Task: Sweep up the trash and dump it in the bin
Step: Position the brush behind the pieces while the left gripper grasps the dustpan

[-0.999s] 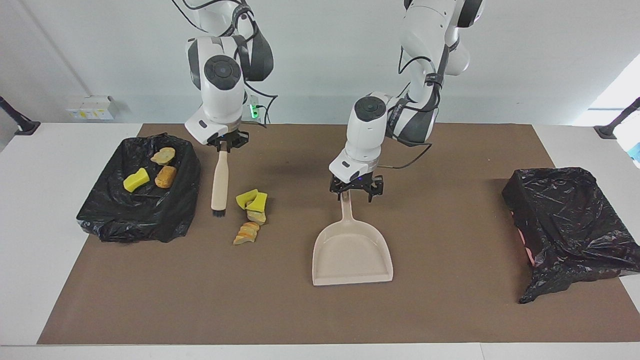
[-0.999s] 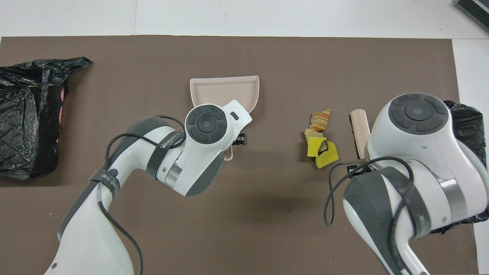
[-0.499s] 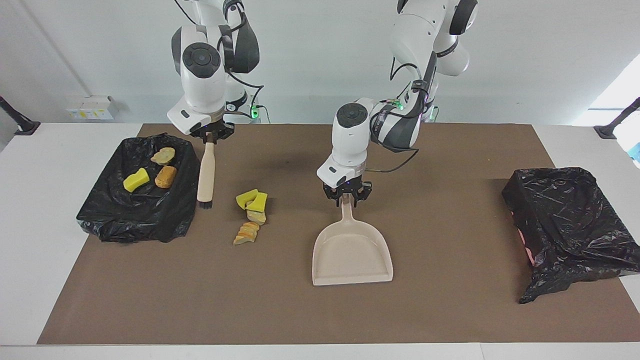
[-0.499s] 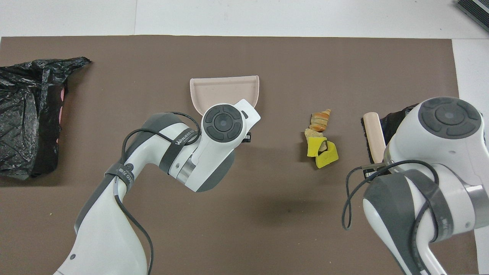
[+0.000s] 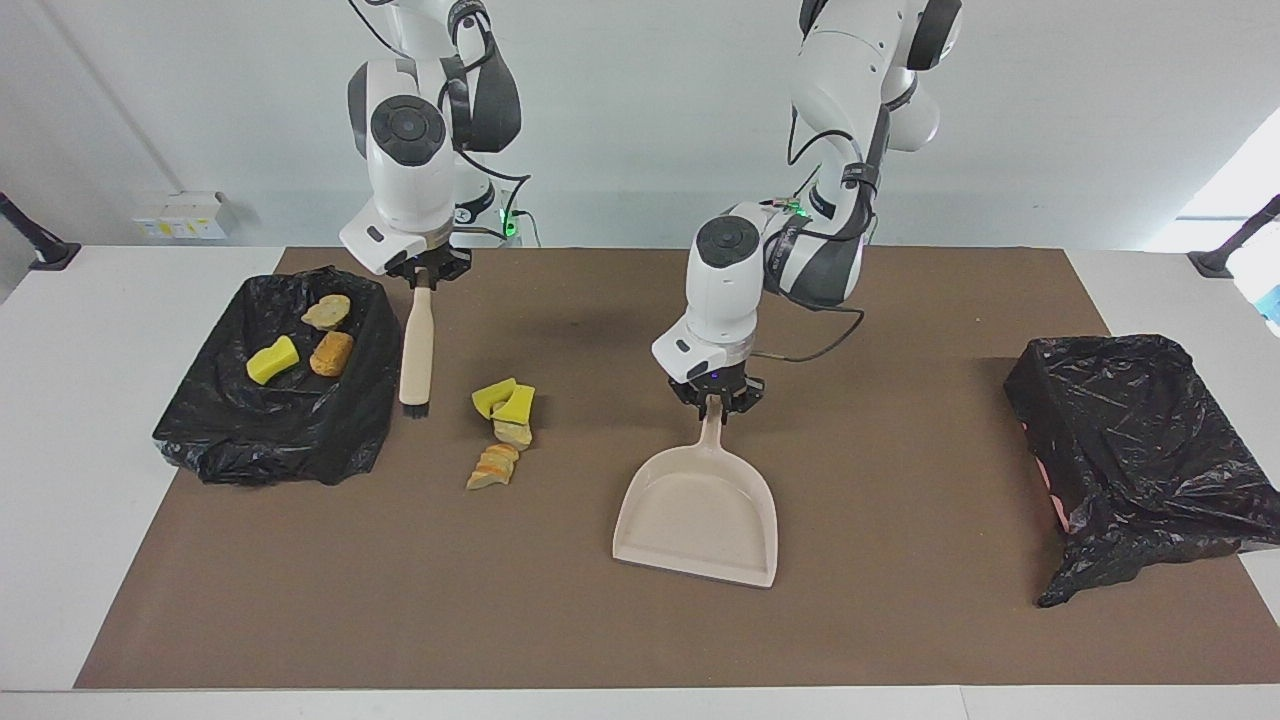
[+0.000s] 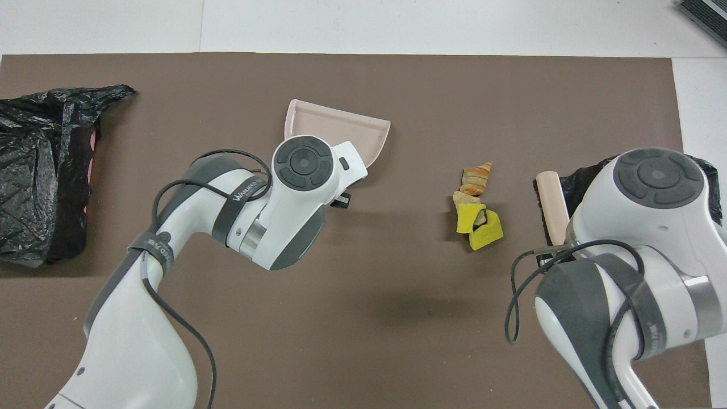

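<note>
A pile of trash [image 5: 503,432], yellow wedges and tan lumps, lies on the brown mat [image 5: 900,620]; from overhead the trash [image 6: 475,206] sits between the two arms. Three more scraps [image 5: 300,342] lie in the black-bagged bin [image 5: 275,425] at the right arm's end. My left gripper [image 5: 716,402] is shut on the handle of the beige dustpan [image 5: 697,515], whose mouth faces away from the robots and is turned slightly toward the pile. My right gripper [image 5: 425,275] is shut on the top of the brush [image 5: 417,345], which hangs bristles-down between bin and pile.
A second black-bagged bin [image 5: 1135,440] stands at the left arm's end of the mat. White table [image 5: 70,450] surrounds the mat. In the overhead view both wrists hide the grippers, and only the dustpan's mouth [image 6: 341,125] and the brush handle [image 6: 551,201] show.
The left gripper has closed on the dustpan's handle and swung the pan askew. The right arm has drawn the brush away from the pile, toward the bin.
</note>
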{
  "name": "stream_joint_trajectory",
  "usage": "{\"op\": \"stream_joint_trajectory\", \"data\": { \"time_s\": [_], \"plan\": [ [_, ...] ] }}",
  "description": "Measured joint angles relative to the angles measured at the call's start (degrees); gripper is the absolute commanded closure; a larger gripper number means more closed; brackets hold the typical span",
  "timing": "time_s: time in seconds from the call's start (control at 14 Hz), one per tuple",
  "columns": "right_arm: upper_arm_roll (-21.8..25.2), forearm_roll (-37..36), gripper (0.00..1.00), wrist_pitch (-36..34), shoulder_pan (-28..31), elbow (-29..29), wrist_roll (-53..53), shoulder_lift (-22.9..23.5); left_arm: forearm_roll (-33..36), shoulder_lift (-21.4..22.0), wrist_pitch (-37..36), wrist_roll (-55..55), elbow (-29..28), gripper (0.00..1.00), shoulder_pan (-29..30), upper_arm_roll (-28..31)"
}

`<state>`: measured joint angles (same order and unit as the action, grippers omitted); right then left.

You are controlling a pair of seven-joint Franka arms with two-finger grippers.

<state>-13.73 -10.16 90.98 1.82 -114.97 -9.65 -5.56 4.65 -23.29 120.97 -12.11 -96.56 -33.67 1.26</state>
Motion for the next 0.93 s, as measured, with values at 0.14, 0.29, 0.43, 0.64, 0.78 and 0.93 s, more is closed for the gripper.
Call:
{"op": "stream_joint_trajectory", "data": {
  "time_s": [0.14,0.29,0.43,0.64,0.78,0.93],
  "plan": [
    [-0.02,0.06,1.00,0.09,-0.01,-0.49,0.00,-0.01,0.01,0.71,-2.43,9.96,0.32,1.00,2.98,0.15],
    [-0.02,0.06,1.00,1.72,-0.01,-1.76,0.00,0.00,0.64,1.89,-5.31,19.32,0.40,1.00,4.81,0.34],
    [-0.02,0.07,1.00,3.03,-0.01,-2.87,-0.01,0.00,1.00,3.09,-8.48,28.52,0.35,1.00,5.62,0.45],
    [-0.02,0.44,1.00,4.91,-0.15,-4.52,-0.79,0.00,1.27,4.17,-10.12,42.49,-0.83,1.00,5.93,0.50],
    [-0.03,0.48,1.00,8.46,-0.22,-6.16,-1.57,0.17,1.77,5.51,-9.39,49.10,-3.07,1.00,6.12,0.50],
    [-0.02,0.49,1.00,10.32,-0.20,-7.08,-2.37,0.80,2.37,7.19,-6.54,54.10,-6.33,1.00,6.02,0.22]
  ]
}}
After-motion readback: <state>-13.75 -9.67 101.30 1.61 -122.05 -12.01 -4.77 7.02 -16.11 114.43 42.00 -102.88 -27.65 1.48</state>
